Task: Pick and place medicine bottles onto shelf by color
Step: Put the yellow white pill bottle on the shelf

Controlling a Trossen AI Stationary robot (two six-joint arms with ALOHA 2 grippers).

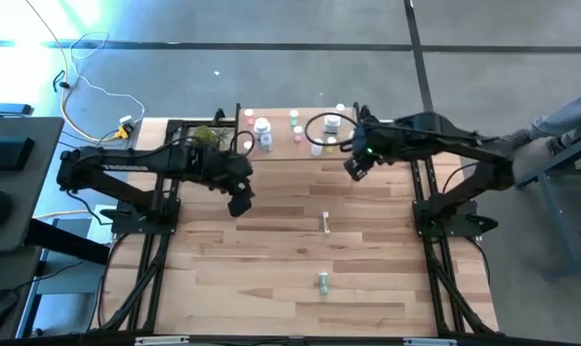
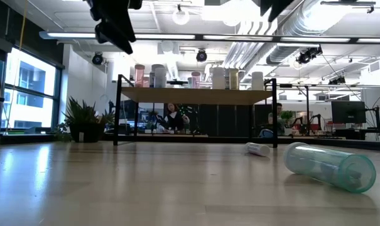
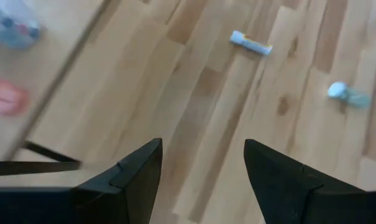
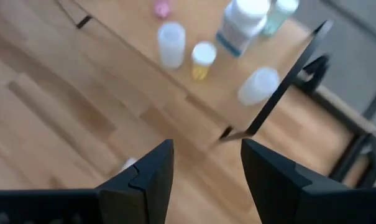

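On the butcher-block table [image 1: 271, 288], the low light-wood shelf [image 1: 282, 144] at twelve o'clock carries most medicine bottles. A white vial [image 1: 326, 223] lies at centre and a clear green bottle [image 1: 323, 283] at six o'clock. Both the left hand [image 1: 238, 203] and right hand [image 1: 353, 167] hang released and empty; fetching a stray likely comes next.

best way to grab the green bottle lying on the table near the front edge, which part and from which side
The green bottle lies on its side on the bare tabletop, pale cap toward the shelf. Probably come straight down from above and close the fingers across the middle of its round body, at right angles to its long axis. Gripping along its length or at the cap end would likely let it roll or slip. Both grippers are open and empty.
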